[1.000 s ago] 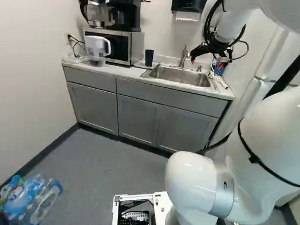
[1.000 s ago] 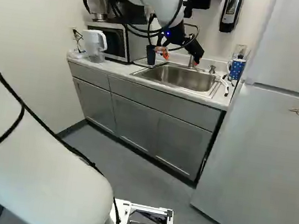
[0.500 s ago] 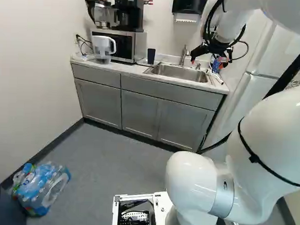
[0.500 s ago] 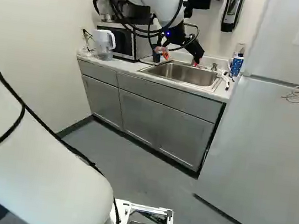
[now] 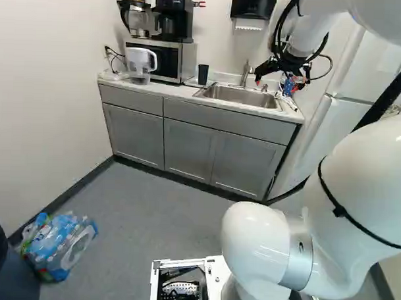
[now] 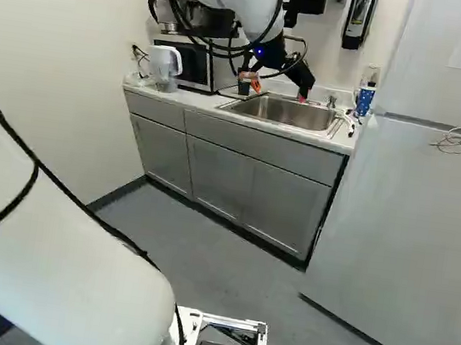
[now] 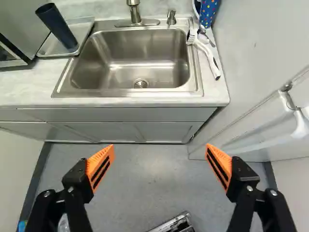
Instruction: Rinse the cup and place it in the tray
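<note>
- Cup (image 7: 57,25): dark blue tumbler, upright on the tray (image 7: 83,23), at the bench's back edge between sink (image 7: 135,63) and microwave (image 5: 161,59). It already stands in the tray; rinsed or not, can't tell.
- Gripper (image 7: 159,166): fingers wide apart, nothing between them, hanging out over the floor (image 7: 149,179) in front of the bench (image 7: 29,92), well short of the cup.
- Handling guess: light, rigid, smooth tapered wall, probably slippery when wet. Grip mid-wall from two sides; tall and narrow, so it tips easily.
- Bench: flat pale laminate, steel sink inset, faucet (image 7: 133,9) at the back edge.
- Room: tight kitchenette, fridge (image 6: 431,209) hard against the bench's right end, brush (image 7: 205,46) on the sink's right rim.
</note>
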Controlling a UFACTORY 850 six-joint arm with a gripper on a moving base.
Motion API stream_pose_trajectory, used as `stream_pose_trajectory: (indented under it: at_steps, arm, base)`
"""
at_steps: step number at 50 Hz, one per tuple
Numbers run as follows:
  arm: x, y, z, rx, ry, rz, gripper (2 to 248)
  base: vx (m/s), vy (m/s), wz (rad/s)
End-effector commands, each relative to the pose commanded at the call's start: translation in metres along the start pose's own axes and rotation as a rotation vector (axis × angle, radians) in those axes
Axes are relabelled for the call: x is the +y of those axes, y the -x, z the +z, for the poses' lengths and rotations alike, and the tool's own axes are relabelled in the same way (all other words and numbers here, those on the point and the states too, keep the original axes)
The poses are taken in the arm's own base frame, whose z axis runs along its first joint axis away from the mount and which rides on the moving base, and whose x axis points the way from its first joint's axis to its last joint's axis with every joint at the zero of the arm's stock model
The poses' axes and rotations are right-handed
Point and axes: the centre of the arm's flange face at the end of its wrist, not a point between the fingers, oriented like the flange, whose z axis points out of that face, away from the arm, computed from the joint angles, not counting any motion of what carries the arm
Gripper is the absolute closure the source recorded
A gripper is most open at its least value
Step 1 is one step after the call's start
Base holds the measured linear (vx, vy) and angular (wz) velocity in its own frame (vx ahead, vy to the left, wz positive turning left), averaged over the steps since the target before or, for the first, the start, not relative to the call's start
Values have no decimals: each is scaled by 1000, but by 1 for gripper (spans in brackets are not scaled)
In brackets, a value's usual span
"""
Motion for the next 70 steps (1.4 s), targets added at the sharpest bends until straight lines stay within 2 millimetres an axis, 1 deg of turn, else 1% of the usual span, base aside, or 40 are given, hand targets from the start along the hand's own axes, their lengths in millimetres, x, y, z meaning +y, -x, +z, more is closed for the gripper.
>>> stream_pose_trajectory:
  at_steps: [17,34,53,70]
  arm:
    - [-2,3,3,5,-3,-3,3]
    - [-7,12,13,21,-11,-14,3]
    - [-18,32,30,53,-28,-34,3]
    - [-31,58,50,92,-51,-58,3]
  base:
    - [0,0,0]
    - [0,0,0]
    - [0,0,0]
    - [0,0,0]
